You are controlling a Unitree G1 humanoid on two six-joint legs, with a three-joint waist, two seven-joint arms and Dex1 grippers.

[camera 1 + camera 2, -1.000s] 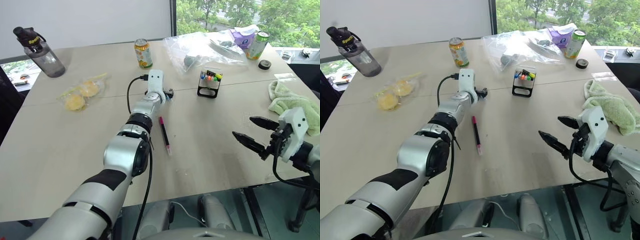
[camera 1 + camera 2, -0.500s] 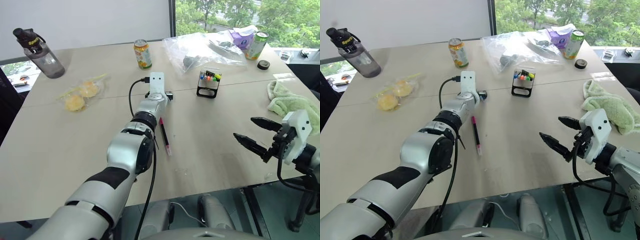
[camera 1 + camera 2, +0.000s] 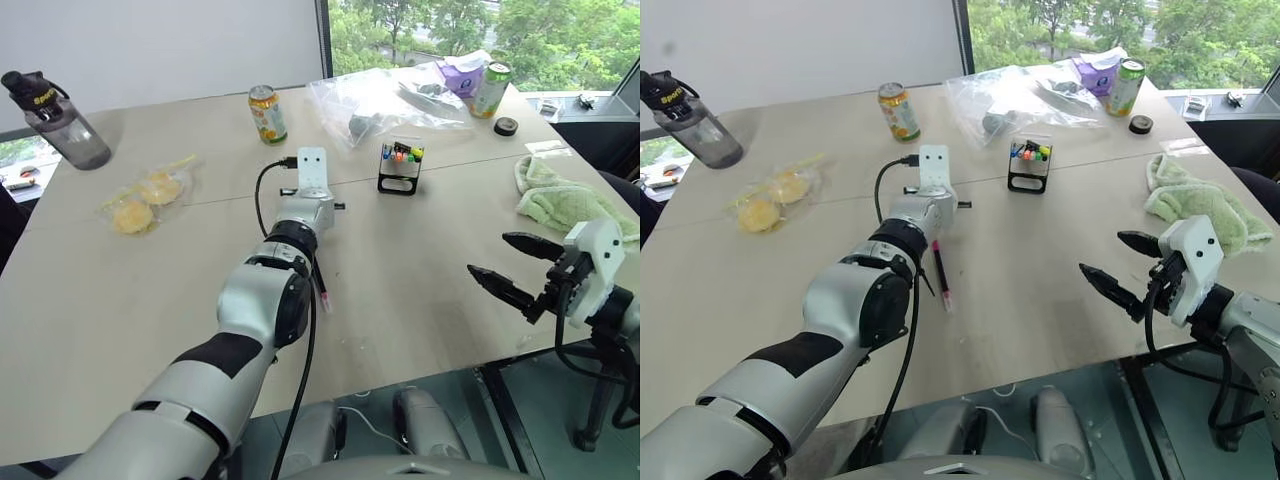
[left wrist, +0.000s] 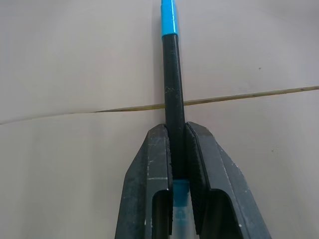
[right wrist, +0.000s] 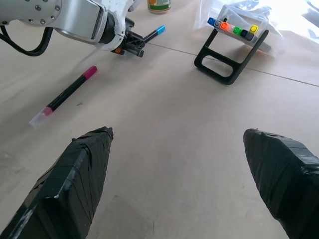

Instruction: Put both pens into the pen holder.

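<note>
Two pens remain outside the pen holder (image 3: 398, 168). Left tool (image 4: 178, 149) is clamped on the blue pen (image 4: 172, 94); the pink pen (image 3: 939, 272) lies on the worktop (image 3: 430, 260). Right tool (image 3: 508, 265) hangs apart, empty.

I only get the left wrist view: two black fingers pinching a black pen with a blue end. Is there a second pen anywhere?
Observer: Yes. A pink-capped pen lies flat on the table, close beside the left arm, with nothing gripping it.
Operator: Is the other hand busy with something?
Observer: No. The right hand's fingers hover above the table, spread wide apart, with nothing between them.
Operator: What else is out there past my pen?
Observer: Farther back on the table an orange drink can stands upright.
</note>
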